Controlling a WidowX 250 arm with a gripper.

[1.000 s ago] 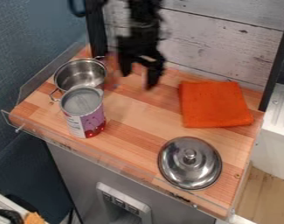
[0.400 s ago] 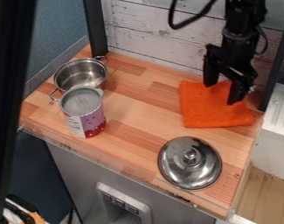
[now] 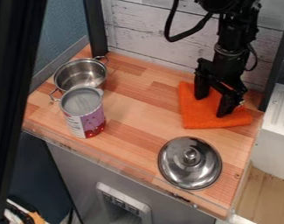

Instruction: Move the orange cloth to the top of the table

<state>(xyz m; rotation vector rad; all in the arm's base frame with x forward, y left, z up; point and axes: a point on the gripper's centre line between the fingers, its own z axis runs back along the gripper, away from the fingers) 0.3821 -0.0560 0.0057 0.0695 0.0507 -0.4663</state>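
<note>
Above the wooden surface [image 3: 132, 114], the tool [image 3: 211, 106], its two sides apart, now sits lower at the orange cloth [image 3: 196, 117], so grasping seems near.

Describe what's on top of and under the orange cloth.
The open tool is over the orange cloth, contact unclear. Whatever lies underneath is hidden; wooden tabletop shows around it.

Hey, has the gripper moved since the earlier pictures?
Yes. The gripper was near the metal pot at first; it has gone toward the view's right, away from that pot, and is now open at the orange cloth.
</note>
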